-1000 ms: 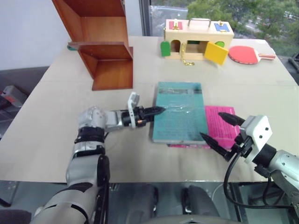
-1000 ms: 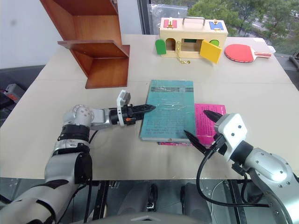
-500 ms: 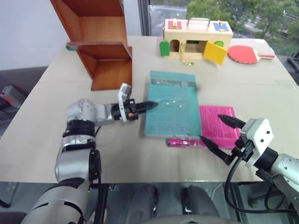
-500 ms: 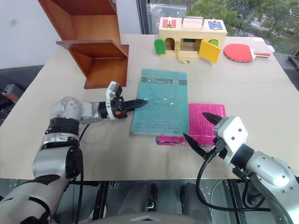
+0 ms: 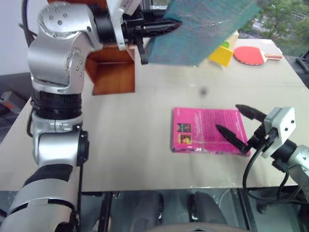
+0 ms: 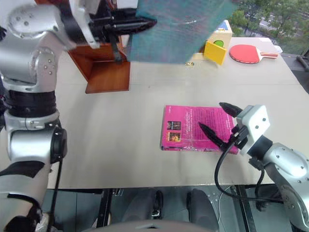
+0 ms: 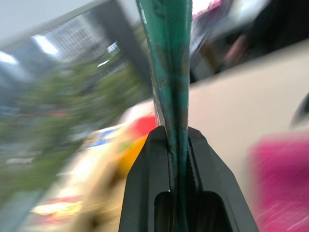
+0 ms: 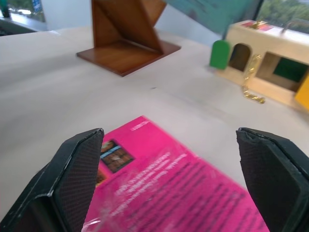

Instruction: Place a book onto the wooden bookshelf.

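High above the table, left hand (image 5: 166,26) clamps the book (image 5: 203,29).

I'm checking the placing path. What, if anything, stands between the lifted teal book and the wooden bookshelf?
Nothing visible does. The left gripper holds the book in the air right beside the wooden bookshelf.

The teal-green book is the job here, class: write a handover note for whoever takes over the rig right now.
Left pincer: shut on the teal-green book, held up in the air in front of the wooden bookshelf.
Right pincer: open, hovering over the pink book on the table.
Done: book gripped and lifted off the table.
Left: carry it to a shelf board, set it down, release.
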{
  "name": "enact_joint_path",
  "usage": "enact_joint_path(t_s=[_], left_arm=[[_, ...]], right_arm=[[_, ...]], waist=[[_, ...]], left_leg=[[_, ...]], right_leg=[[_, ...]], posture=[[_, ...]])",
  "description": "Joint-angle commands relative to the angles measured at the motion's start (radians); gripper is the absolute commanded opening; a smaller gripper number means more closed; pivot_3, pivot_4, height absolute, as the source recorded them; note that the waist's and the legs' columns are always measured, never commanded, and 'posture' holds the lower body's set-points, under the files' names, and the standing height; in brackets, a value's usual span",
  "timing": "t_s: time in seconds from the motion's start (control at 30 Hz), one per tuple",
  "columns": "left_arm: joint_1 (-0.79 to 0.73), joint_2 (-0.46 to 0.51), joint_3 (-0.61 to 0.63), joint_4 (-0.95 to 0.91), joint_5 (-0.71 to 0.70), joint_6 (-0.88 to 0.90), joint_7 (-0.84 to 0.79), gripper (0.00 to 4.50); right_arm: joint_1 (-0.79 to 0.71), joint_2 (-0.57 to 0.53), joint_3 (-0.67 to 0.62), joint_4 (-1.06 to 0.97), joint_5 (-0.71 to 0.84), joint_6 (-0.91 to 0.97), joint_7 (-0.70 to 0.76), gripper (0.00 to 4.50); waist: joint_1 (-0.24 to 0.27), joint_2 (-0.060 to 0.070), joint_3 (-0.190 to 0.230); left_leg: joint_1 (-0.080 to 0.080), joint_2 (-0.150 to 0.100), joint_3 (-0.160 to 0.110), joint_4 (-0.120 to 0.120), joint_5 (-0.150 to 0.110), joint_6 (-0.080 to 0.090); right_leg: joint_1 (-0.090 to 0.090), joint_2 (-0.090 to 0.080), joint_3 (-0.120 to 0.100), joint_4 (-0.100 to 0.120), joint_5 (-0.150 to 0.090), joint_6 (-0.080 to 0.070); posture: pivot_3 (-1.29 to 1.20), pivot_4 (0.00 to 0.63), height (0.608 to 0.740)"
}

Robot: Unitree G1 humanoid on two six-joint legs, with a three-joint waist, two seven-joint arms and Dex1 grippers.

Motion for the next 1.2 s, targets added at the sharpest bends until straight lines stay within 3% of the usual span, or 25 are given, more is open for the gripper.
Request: enact_joint_path(t_s=[0.03,0.2,0.37,0.5,0.77,0.87,1.0,1.1,1.2], left_arm=[[-0.14,0.083,-0.027,0.167,0.176,-0.22,0.014,0.04],[-0.24,0.21,-0.139,0.458,0.439,-0.444,0.075,0.04],[-0.26,0.266,-0.226,0.659,0.589,-0.608,0.073,0.04],[-0.248,0.254,-0.244,0.77,0.63,-0.65,0.07,0.04],[-0.265,0.212,-0.258,0.94,0.673,-0.709,0.119,0.04],[-0.273,0.204,-0.269,0.98,0.693,-0.729,0.126,1.16],[-0.284,0.206,-0.27,1.003,0.706,-0.754,0.153,3.05],[-0.276,0.214,-0.195,0.988,0.611,-0.806,0.095,4.29],[-0.221,0.225,-0.039,0.892,0.368,-0.776,-0.127,4.29]], right_arm=[[-0.059,-0.001,0.012,0.031,-0.021,-0.051,0.017,4.5],[-0.139,0.008,0.038,0.091,-0.041,-0.079,0.029,4.5],[-0.203,-0.009,0.037,0.111,-0.044,-0.085,0.042,4.5],[-0.282,-0.027,-0.013,0.078,0.026,-0.051,0.03,4.5],[-0.409,-0.073,-0.016,0.005,0.129,0.037,-0.029,4.5],[-0.423,-0.066,0.003,-0.006,0.138,0.052,-0.047,4.5],[-0.41,-0.07,0.003,-0.011,0.152,0.059,-0.048,4.5],[-0.388,-0.082,0.002,0.003,0.148,0.056,-0.025,4.5],[-0.372,-0.091,0.011,0.019,0.144,0.059,-0.006,4.5]], waist=[[0.0,0.0,0.0],[0.0,0.0,0.001],[0.005,-0.004,0.004],[0.007,-0.012,0.009],[0.004,-0.012,0.01],[0.001,-0.012,0.01],[-0.007,-0.012,0.01],[-0.009,-0.012,0.01],[-0.013,-0.012,0.01]], left_leg=[[0.0,0.0,0.001,0.0,-0.002,0.004],[-0.002,0.0,0.002,0.001,-0.002,0.004],[-0.004,0.0,0.002,0.001,-0.002,0.004],[-0.005,0.0,0.002,0.002,-0.002,0.004],[-0.003,0.0,0.002,0.002,-0.003,0.005],[-0.002,0.0,0.002,0.003,-0.005,0.008],[-0.003,0.0,0.002,0.004,-0.004,0.008],[-0.004,0.0,0.002,0.004,-0.003,0.005],[-0.007,0.0,0.002,0.003,-0.003,0.005]], right_leg=[[0.0,0.001,-0.001,0.0,0.0,0.0],[-0.001,0.001,-0.002,-0.002,0.0,0.001],[-0.003,0.0,-0.002,-0.002,-0.001,0.001],[-0.003,-0.002,-0.004,-0.002,-0.001,0.002],[-0.003,-0.004,-0.006,0.0,-0.001,0.002],[-0.001,-0.004,-0.006,0.002,-0.001,0.002],[-0.002,-0.004,-0.006,0.002,0.0,0.003],[-0.002,-0.004,-0.006,0.0,0.0,0.003],[-0.004,-0.005,-0.007,-0.001,0.0,0.003]], posture=[[0.0,0.15,0.74],[0.0,0.15,0.74],[0.0,0.15,0.74],[0.0,0.15,0.74],[0.0,0.15,0.74],[0.0,0.15,0.74],[0.0,0.15,0.74],[0.0,0.15,0.74],[0.0,0.15,0.74]])
